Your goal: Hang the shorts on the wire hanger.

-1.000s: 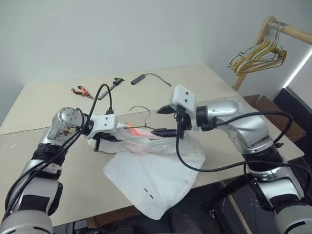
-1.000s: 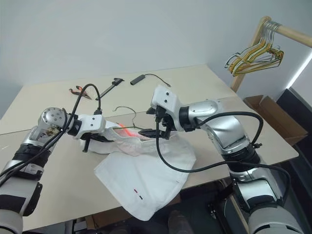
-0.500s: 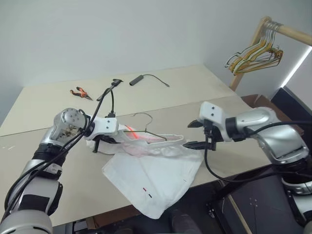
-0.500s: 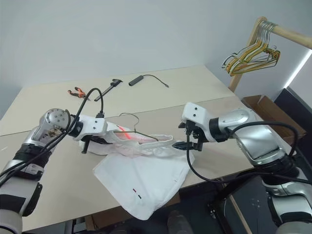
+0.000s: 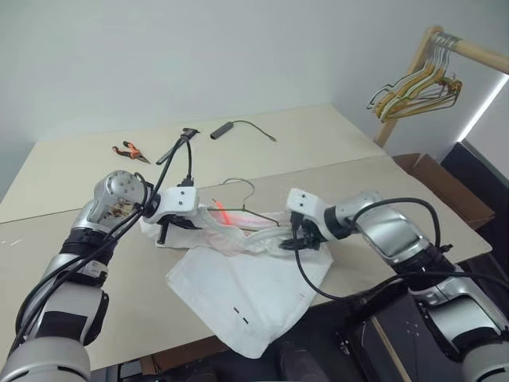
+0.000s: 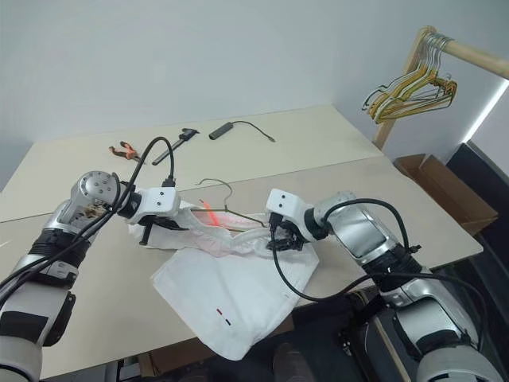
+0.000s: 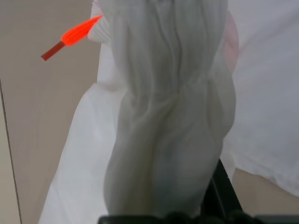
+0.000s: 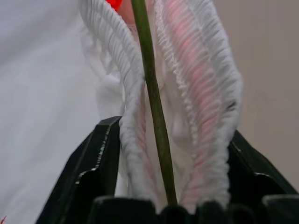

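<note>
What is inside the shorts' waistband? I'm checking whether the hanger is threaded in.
The wire hanger runs between the two layers of the shorts' waistband, by the right gripper. Cloth hides its lower bar.

White shorts point(image 5: 246, 282) spread on table, waistband bunched around wire hanger point(image 5: 241, 200).

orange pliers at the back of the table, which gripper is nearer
Left. The left gripper, at the shorts' waistband, sits just in front of the orange pliers; the right gripper is farther along the waistband.
</note>
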You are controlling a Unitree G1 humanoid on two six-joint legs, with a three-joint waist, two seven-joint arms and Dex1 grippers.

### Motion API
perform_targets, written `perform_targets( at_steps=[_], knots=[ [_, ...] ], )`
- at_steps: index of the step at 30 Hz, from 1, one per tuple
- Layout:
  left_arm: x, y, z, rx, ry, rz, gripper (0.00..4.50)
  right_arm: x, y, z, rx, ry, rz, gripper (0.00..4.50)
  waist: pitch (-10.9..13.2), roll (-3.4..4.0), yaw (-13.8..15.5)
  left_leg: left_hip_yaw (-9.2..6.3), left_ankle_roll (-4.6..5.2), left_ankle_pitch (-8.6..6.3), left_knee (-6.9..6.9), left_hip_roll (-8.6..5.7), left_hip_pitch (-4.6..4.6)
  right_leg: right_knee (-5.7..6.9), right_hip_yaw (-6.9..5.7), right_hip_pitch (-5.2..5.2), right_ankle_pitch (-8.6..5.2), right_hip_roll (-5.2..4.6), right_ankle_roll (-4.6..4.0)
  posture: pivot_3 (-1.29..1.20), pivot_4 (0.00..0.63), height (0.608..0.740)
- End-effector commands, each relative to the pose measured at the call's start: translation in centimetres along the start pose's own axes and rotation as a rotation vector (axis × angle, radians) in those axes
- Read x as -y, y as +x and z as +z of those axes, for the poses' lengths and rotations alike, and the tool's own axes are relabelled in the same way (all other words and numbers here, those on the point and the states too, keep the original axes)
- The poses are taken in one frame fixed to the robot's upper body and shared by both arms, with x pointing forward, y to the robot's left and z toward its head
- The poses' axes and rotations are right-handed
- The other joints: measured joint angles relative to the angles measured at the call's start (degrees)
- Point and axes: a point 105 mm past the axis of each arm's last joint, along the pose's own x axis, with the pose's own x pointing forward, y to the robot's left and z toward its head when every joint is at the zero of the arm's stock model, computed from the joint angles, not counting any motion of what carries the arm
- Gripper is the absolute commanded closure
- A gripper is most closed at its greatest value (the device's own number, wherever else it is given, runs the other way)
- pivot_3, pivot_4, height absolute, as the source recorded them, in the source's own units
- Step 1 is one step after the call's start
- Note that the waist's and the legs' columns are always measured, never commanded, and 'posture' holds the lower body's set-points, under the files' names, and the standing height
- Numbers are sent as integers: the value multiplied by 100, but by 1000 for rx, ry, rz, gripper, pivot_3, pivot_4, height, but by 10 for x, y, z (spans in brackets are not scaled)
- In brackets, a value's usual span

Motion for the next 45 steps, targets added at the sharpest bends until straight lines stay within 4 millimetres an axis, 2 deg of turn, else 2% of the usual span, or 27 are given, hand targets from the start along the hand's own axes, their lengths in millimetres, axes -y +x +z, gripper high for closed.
perform_targets(
  at_steps=[1,6,11,15,21,25,29,34,37,42,45],
  knots=[
    [-8,-6,9,15,34,29,4500,1,1,5,-8,-41,6,2738,0,0,2,0,0,0,0,0,0,0,0,0,0,0,0,-137,0,740],
    [-8,-6,10,16,40,25,4500,-2,6,7,-28,-78,40,4477,0,0,-5,0,0,0,1,-1,1,0,-1,0,0,-1,0,-141,0,740],
    [-10,-3,14,25,51,27,4500,-3,11,12,-36,-100,56,4477,0,1,-79,-1,0,0,1,-1,1,2,0,0,0,0,0,-150,0,740],
    [-13,-4,16,46,57,47,4500,0,8,11,-16,-59,36,4477,0,1,-127,-12,0,0,1,-1,-1,7,-2,0,0,-3,0,-151,0,740],
    [-20,-25,43,274,0,71,2709,1,-7,1,6,29,21,4500,0,1,-134,-27,0,0,1,-1,-3,6,-4,-1,0,-5,0,-151,0,740],
    [-24,-42,47,317,8,111,1396,-3,-17,-8,23,114,11,4500,-1,1,-148,-37,0,0,1,-1,-1,7,-2,0,0,-5,0,-151,0,740],
    [-37,-70,52,375,-10,224,142,-10,-31,-27,28,227,-13,4500,-1,1,-135,-40,0,0,1,-1,1,5,0,-1,0,-5,0,-150,0,740],
    [-43,-93,55,405,-17,325,38,-19,-57,-42,63,355,-83,4500,-1,1,-126,-43,0,0,1,-1,2,2,1,1,-1,-6,2,-159,0,740],
    [-46,-98,68,498,-22,402,38,-25,-75,-49,68,412,-135,4500,-1,1,-110,-43,0,0,1,-1,1,1,0,2,-1,-6,3,-173,0,740],
    [-31,-94,115,775,-74,368,38,-28,-115,-70,59,605,-262,4500,-1,0,-72,-42,-1,-1,3,0,0,0,2,5,-2,-9,5,-199,0,740],
    [-27,-98,144,937,-120,369,38,-26,-137,-84,60,766,-368,4500,-2,-1,-83,-40,-1,-1,4,1,0,2,8,5,-2,-8,6,-239,2,740]
  ],
)
